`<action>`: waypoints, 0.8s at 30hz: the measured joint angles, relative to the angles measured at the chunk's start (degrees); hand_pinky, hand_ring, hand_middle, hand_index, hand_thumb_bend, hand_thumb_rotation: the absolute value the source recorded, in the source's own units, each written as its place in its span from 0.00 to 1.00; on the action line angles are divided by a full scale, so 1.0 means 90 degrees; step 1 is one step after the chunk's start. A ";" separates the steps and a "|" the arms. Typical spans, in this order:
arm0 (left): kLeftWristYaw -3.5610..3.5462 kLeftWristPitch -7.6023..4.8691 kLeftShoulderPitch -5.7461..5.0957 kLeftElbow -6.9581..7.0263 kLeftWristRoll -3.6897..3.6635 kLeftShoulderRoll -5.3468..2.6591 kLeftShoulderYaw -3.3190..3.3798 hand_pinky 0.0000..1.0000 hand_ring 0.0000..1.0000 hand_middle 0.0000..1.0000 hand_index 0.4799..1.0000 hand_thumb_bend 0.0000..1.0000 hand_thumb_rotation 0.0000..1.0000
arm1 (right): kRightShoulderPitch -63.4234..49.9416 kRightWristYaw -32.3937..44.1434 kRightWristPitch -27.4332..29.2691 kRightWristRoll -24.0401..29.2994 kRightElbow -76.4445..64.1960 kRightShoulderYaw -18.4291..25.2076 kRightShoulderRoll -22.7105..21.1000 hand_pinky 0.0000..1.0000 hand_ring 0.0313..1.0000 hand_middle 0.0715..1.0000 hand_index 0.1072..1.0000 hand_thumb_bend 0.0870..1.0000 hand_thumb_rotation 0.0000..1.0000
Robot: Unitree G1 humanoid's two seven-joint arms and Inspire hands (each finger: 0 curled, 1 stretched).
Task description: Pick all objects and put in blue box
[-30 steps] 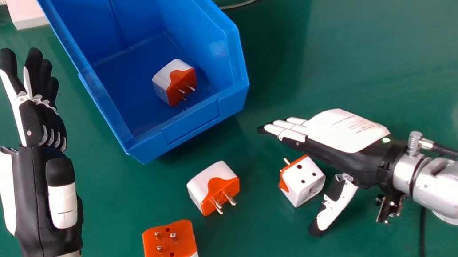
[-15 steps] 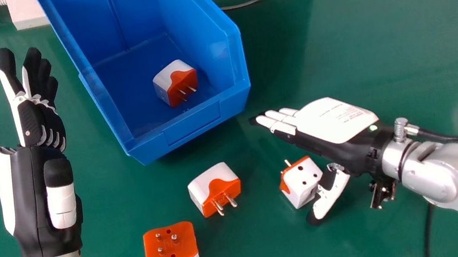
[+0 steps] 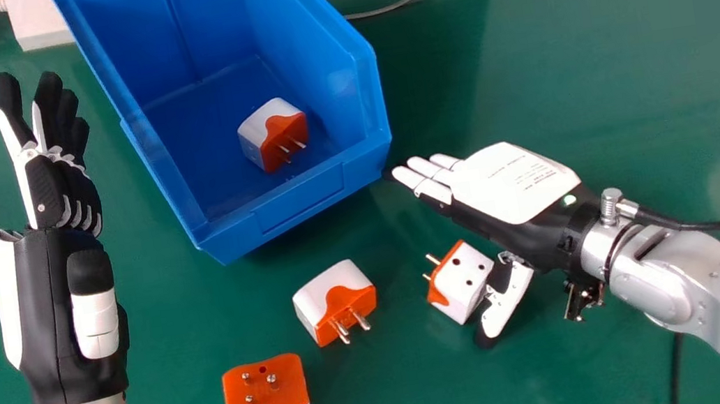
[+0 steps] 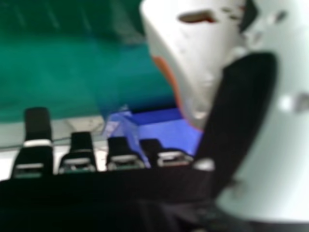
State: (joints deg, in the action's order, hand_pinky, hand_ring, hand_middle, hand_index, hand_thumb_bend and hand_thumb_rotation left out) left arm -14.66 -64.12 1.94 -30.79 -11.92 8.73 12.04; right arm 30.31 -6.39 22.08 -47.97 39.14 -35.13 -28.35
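Taking the blue box (image 3: 300,200) as the centre of a clock face laid over the head view, with twelve at the top, these are the places. The box stands on the green table (image 3: 579,58), with a recessed panel in its near wall. In it lies a white and orange plug adapter (image 3: 273,133), toward four o'clock on the box's floor, its prongs pointing to four.

Outside the box, a second adapter (image 3: 335,300) lies at five o'clock, prongs toward the same hour. A third adapter (image 3: 266,395), farther out at six o'clock, has its orange face and three metal prongs upward. A fourth adapter (image 3: 463,282), between four and five o'clock, shows a white face with round holes, its prongs pointing to ten; it is between the right hand's (image 3: 516,183) straight fingers and its thumb, which is against the adapter's side. That hand is open, at four o'clock, its fingertips near the box's closest corner. The right hand view shows this adapter beside the thumb and part of the box beyond the fingers.

The left hand (image 3: 56,294) is at eight o'clock, open, fingers straight and pointing to twelve.

The right hand's white back shell bears small print (image 3: 532,176). A grey cable (image 3: 396,6) lies at two o'clock.
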 measured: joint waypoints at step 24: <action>0.0066 0.0001 0.0004 0.0008 0.0003 -0.0021 0.0013 1.00 1.00 1.00 1.00 0.97 1.00 | 0.0061 -0.0739 0.1305 0.0556 0.0940 0.0114 0.0049 0.44 0.51 0.60 0.60 0.84 0.01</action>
State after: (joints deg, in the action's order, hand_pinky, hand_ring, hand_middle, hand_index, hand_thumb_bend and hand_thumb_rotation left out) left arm -14.06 -64.11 1.98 -30.72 -11.89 8.55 12.15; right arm 30.86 -13.04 33.82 -42.96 47.59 -34.10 -27.91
